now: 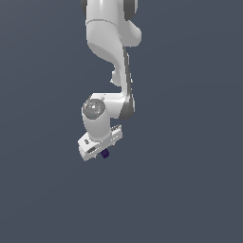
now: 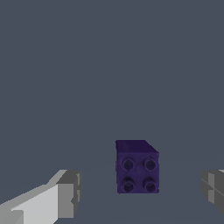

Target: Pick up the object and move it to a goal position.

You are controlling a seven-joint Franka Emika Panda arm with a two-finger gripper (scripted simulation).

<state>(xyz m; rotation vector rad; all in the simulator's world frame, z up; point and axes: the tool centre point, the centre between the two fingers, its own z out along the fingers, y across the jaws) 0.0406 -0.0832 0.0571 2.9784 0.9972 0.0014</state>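
The object (image 2: 138, 167) is a small dark purple block with four round studs on the face that shows in the wrist view. It lies on the grey floor between my two grey fingertips (image 2: 70, 192), with open space on both sides of it. My gripper (image 2: 142, 192) stands open around it and touches it on neither side. In the exterior view the object (image 1: 105, 153) is a tiny dark speck just under the white hand, and the gripper (image 1: 100, 153) hangs right above it, mostly hiding it.
The white arm (image 1: 111, 42) comes down from the top of the exterior view. A plain dark grey floor (image 1: 190, 190) spreads all around, with no other objects or edges in view.
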